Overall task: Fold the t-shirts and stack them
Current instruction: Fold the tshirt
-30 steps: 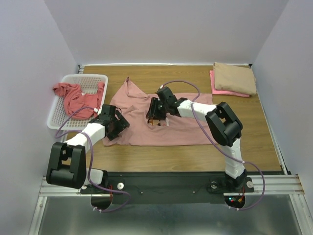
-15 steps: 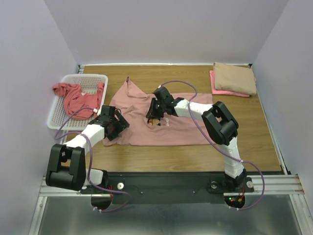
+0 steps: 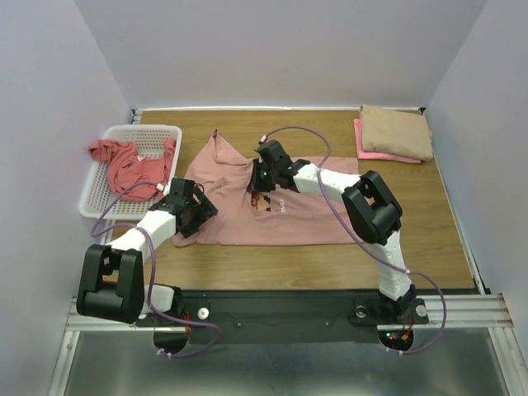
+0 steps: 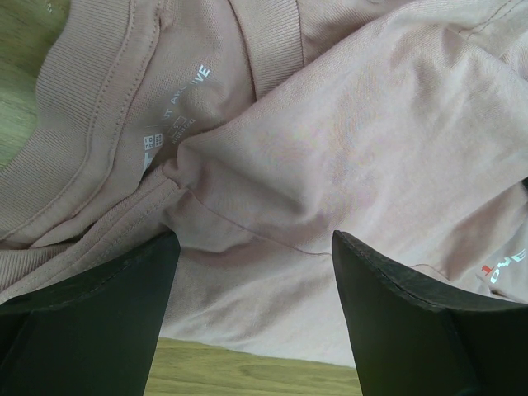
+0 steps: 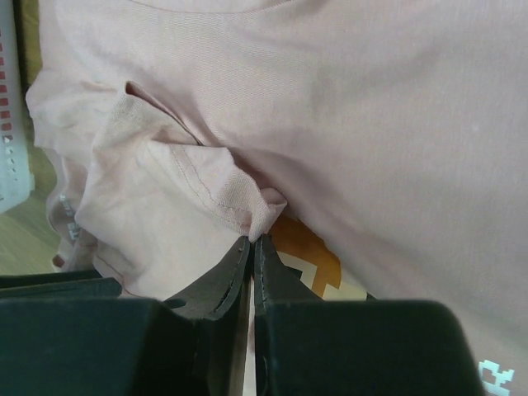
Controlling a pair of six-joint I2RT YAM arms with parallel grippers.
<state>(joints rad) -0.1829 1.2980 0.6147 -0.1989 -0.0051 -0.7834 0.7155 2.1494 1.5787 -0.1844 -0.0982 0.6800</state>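
Moved: right gripper (image 3: 259, 175) has gone toward the table's far side and a little left since a second ago, taking its pinch of cloth with it; more of the chest graphic (image 3: 266, 200) now shows.
Right gripper: jaws pressed together on a small hemmed fold of the dusty-pink tee (image 3: 289, 213); the wrist view shows the fold bunched at the fingertips, orange graphic just beside them.
Left gripper (image 3: 193, 213): has stayed where it was, jaws apart, low over the same tee's near-left part, close by the ribbed collar (image 4: 91, 99) and its printed label; whether the fingers (image 4: 396, 322) touch cloth I cannot tell.
Dusty-pink tee: spread mid-table (image 3: 330, 257), rumpled at the left, one corner peaked toward the far edge.
Red tee (image 3: 125, 165): heaped in the basket (image 3: 157, 132) at left, draped over its rim.
Tan tee (image 3: 398, 130): folded, far right corner, on top of the bright-pink tee (image 3: 368, 149).
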